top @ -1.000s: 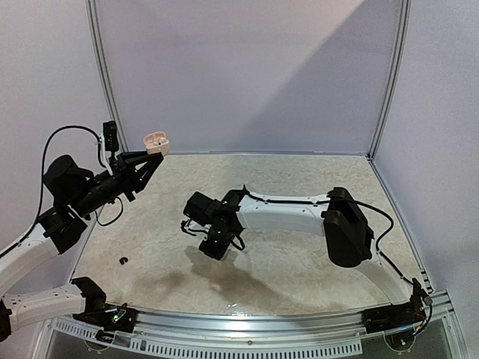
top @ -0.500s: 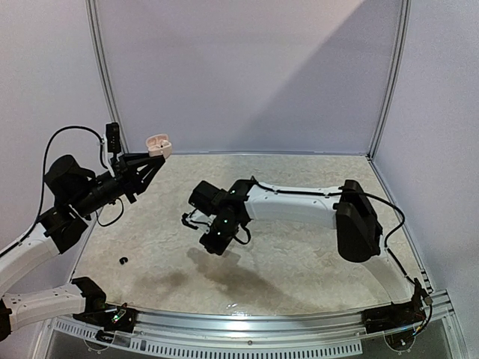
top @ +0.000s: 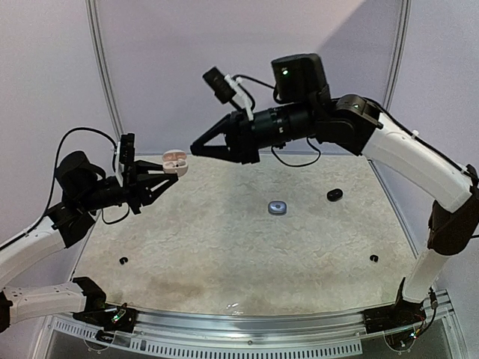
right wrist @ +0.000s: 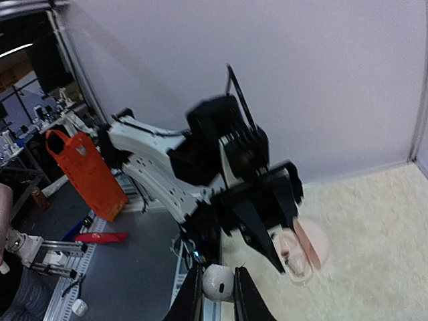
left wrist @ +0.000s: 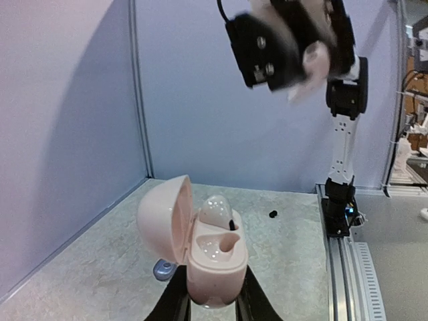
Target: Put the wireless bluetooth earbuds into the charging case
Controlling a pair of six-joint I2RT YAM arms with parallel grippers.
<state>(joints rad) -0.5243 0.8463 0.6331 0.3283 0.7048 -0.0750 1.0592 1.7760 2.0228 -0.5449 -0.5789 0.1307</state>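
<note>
The left pincer [top: 168, 170] grips the pink charging case [left wrist: 212, 257] by its base, holding it up off the bench [top: 224, 247] near the left wall, with the lid [left wrist: 164, 217] hinged wide open. One white earbud [left wrist: 215, 210] sits in the farther of its two wells. The right pincer [right wrist: 217, 294] is closed on a second white earbud [right wrist: 218, 281] — raised high, near the case, fingertips aimed toward it. On the bench lie a silvery-grey case [top: 278, 207], a black case [top: 334, 195] and two tiny black buds — one at the left [top: 123, 260], one at the right [top: 373, 258].
</note>
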